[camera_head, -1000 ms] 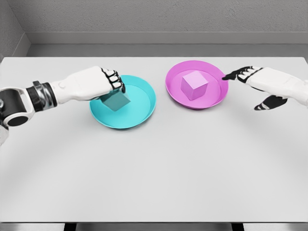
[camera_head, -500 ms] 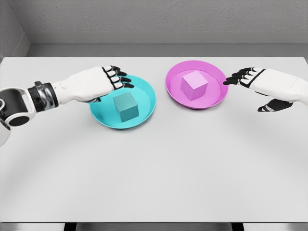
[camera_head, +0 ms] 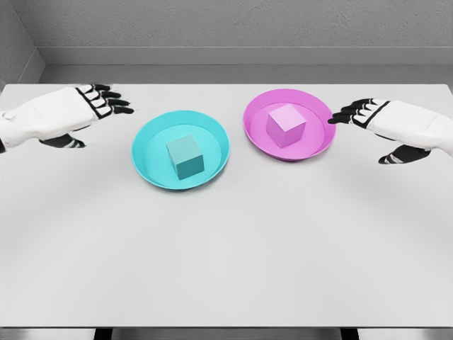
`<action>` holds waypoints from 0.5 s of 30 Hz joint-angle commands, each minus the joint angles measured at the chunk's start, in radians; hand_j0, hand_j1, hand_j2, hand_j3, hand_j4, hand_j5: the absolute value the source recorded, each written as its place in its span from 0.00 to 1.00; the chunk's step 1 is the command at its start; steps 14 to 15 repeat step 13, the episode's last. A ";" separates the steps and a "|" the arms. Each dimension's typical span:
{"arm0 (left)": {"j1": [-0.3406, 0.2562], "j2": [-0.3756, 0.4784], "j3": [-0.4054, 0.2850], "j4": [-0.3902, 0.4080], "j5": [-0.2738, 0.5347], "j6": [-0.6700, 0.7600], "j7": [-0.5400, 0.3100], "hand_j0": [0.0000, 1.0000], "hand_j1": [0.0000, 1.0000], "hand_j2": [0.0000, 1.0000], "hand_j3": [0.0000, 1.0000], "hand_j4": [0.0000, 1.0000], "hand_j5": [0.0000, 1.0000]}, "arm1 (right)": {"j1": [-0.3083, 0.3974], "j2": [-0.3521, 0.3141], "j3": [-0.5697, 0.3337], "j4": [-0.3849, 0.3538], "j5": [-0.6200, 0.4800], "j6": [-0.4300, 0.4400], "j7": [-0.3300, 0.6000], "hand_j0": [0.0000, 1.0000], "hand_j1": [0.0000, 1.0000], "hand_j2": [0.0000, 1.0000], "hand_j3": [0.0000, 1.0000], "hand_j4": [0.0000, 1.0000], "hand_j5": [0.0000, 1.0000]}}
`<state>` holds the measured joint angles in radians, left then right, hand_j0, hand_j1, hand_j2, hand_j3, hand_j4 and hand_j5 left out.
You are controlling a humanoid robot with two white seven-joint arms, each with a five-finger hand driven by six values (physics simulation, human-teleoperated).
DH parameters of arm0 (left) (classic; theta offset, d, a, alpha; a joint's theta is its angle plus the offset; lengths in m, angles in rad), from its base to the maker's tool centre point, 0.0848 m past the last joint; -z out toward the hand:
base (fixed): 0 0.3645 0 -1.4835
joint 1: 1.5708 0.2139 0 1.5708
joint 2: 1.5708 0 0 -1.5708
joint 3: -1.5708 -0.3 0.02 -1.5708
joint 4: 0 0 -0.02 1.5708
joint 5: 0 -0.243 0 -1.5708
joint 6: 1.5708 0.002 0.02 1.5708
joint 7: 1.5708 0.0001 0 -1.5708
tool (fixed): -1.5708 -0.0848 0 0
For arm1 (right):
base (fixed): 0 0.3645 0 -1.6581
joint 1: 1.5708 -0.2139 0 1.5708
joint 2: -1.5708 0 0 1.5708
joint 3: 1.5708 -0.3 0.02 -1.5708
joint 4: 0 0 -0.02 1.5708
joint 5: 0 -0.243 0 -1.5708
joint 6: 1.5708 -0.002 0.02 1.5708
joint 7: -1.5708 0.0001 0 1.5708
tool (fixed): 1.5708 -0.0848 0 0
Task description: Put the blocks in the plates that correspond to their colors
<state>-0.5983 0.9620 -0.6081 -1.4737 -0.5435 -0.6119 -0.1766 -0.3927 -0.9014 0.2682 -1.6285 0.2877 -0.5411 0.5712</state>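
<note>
Over the counter (camera_head: pixel 226 255), the left hand (camera_head: pixel 53 117) hovers near the left edge, fingers (camera_head: pixel 106 99) released and extended, holding nothing, apart from the cyan plate (camera_head: pixel 150 142). A cyan block (camera_head: pixel 185 156) sits inside that plate. Just right, the pink plate (camera_head: pixel 318 138) holds a pink block (camera_head: pixel 286 125). The right hand (camera_head: pixel 403 127) hovers beside the pink plate's right rim, fingers (camera_head: pixel 347 113) released and empty.
</note>
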 commanded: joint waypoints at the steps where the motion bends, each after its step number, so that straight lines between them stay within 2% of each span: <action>1: 0.008 0.034 0.048 0.007 0.016 0.001 -0.001 1.00 1.00 1.00 1.00 1.00 1.00 | 0.000 -0.001 0.000 -0.001 -0.005 0.003 -0.001 1.00 1.00 1.00 1.00 1.00 1.00; 2: 0.038 0.035 0.076 0.009 0.016 0.001 -0.001 1.00 1.00 1.00 1.00 1.00 1.00 | 0.002 -0.001 0.000 -0.001 -0.005 0.003 -0.001 1.00 1.00 1.00 1.00 1.00 1.00; 15: 0.046 0.044 0.080 0.003 0.017 0.001 -0.001 1.00 1.00 1.00 1.00 1.00 1.00 | 0.002 -0.001 0.002 -0.001 -0.005 0.003 -0.001 1.00 1.00 1.00 1.00 1.00 1.00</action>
